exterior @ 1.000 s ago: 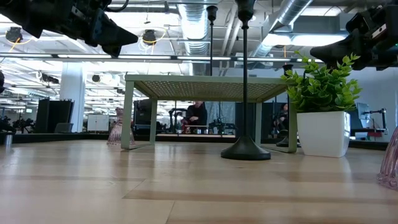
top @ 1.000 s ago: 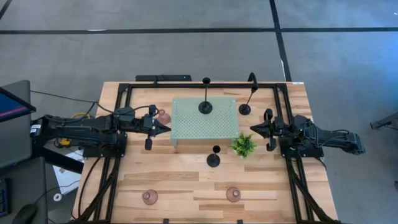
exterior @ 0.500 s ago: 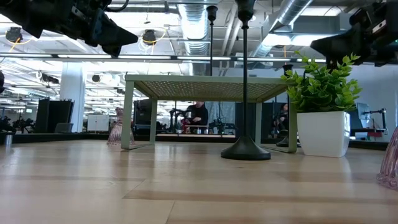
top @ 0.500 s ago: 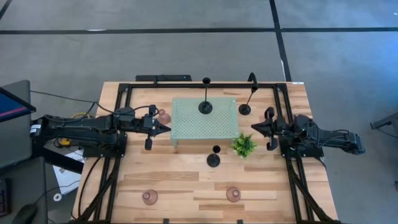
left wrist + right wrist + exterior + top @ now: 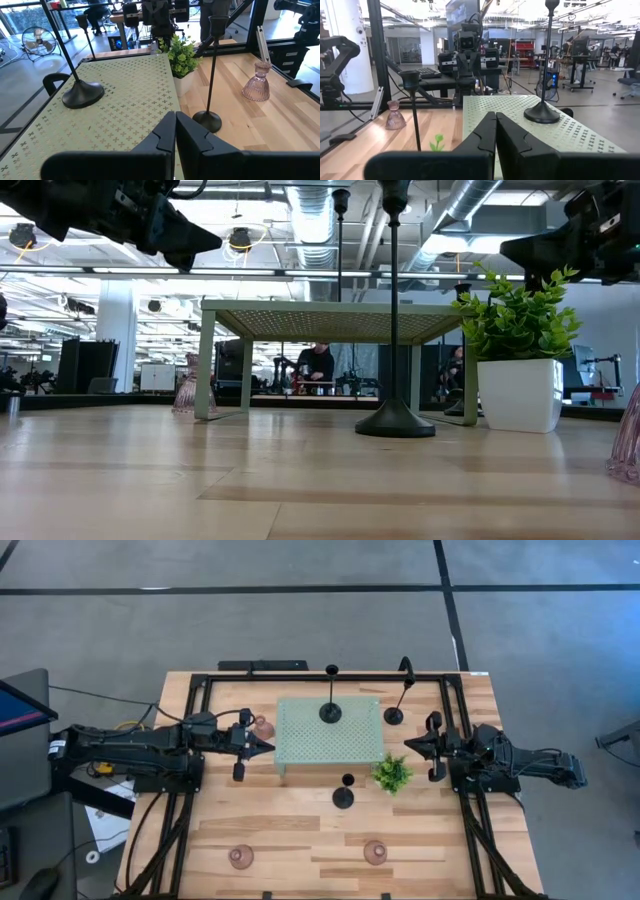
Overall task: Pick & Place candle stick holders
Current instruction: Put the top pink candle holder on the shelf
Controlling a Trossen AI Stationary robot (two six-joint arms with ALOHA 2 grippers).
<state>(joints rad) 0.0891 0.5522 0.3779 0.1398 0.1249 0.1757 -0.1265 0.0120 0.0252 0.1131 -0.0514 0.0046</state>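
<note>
On the near edge of the table, at about six o'clock in the high view, two pink holders are seen standing apart: one at seven o'clock and one at five o'clock. Further in, near the table's middle, a black holder is stood on the bare wood, just beside the plant, which is placed at its two o'clock by the tray's near right corner. In the low view this black holder is seen in front of the tray, with the plant in its white pot to the side.

The tray is raised on legs at the centre, and a second black holder is stood upright on its far half. A third pink holder is set on the wood at the tray's nine o'clock, close to its left edge. A third black holder is placed on the wood at the tray's two o'clock, its stem tilted.

The left gripper is held above the table at nine o'clock, just off the tray's left edge and near the pink holder there; its fingers are pressed together on nothing, as the left wrist view shows. The right gripper is held at three o'clock, just past the plant, likewise clenched and empty, its fingers touching each other.
</note>
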